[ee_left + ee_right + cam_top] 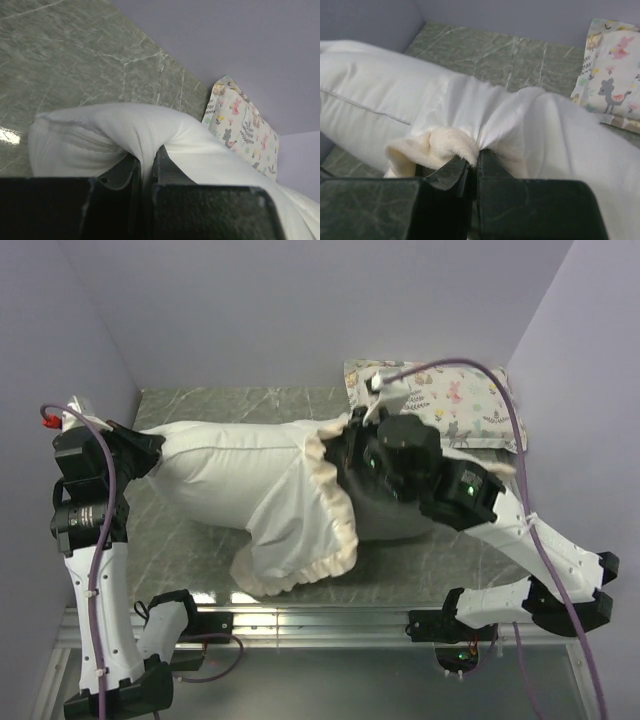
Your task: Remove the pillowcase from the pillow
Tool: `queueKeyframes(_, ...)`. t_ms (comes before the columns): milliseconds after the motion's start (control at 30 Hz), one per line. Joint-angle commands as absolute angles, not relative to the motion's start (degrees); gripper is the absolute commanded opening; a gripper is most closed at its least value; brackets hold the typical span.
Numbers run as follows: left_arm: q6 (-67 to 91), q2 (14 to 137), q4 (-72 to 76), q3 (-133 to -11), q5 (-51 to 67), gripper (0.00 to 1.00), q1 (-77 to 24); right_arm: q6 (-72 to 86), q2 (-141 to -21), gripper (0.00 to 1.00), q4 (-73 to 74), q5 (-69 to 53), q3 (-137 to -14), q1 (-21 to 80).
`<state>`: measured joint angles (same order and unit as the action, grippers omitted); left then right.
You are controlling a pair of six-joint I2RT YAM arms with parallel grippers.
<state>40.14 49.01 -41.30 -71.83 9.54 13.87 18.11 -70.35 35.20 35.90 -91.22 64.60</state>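
The plain white pillow (215, 465) lies across the table, its left half bare. The pillowcase (300, 515) is bunched over its right half, turned so the white inside and the cream frill (325, 560) show. A patch of its dark grey outside (395, 518) shows under the right arm. My left gripper (152, 452) is shut on the pillow's left end, a fold of white fabric between its jaws (146, 162). My right gripper (352, 448) is shut on the pillowcase's edge, pinching frill and white lining (476, 154). The pillow (365, 112) lies beyond it.
A small animal-and-plant print pillow (440, 400) lies at the back right corner against the wall; it also shows in the left wrist view (245, 130) and the right wrist view (612, 65). Lilac walls close the table on three sides. The marble tabletop (200, 405) shows behind the pillow.
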Motion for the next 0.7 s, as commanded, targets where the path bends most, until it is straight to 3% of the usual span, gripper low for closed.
queueKeyframes(0, 40.0, 50.4, -33.5, -72.9, 5.3, 0.0, 14.3, 15.2, -75.9, 0.0, 30.8, 24.8, -98.9, 54.6)
queueKeyframes(167, 42.2, 57.1, -29.2, -67.8, 5.5, 0.0, 14.2, 17.1, -95.7, 0.0, 30.6, 10.4, -105.7, 44.1)
queueKeyframes(267, 42.5, 60.2, -25.7, -63.7, 7.1, 0.07, 14.3, 18.1, -104.2, 0.0, 27.8, 7.5, -106.2, 42.7)
queueKeyframes(367, 42.2, 62.2, -22.2, -60.7, 9.2, 0.29, 14.3, 19.0, -109.5, 0.0, 26.0, 5.9, -106.3, 42.5)
queueKeyframes(400, 42.0, 63.5, -21.6, -60.6, 10.4, 0.44, 14.3, 18.8, -110.6, 0.0, 26.2, 5.9, -108.2, 42.5)
queueKeyframes(433, 41.6, 64.0, -21.1, -60.7, 11.2, 0.53, 14.3, 18.6, -111.6, 0.0, 26.7, 6.1, -109.6, 42.4)
queueKeyframes(467, 40.9, 64.2, -20.3, -61.5, 13.1, 0.6, 14.3, 18.5, -113.4, 0.02, 27.9, 6.7, -111.2, 42.4)
queueKeyframes(533, 40.3, 63.5, -20.3, -64.2, 13.4, 0.85, 14.3, 17.9, -114.7, 0.13, 29.3, 7.0, -115.6, 41.5)
queueKeyframes(633, 38.7, 61.3, -23.6, -68.2, 10.7, 0.94, 13.8, 18.4, -116.8, 0.28, 32.3, 5.8, -120.7, 39.8)
queueKeyframes(667, 38.4, 60.1, -25.5, -68.7, 9.6, 0.94, 13.5, 18.3, -116.7, 0.37, 32.6, 5.5, -120.9, 39.7)
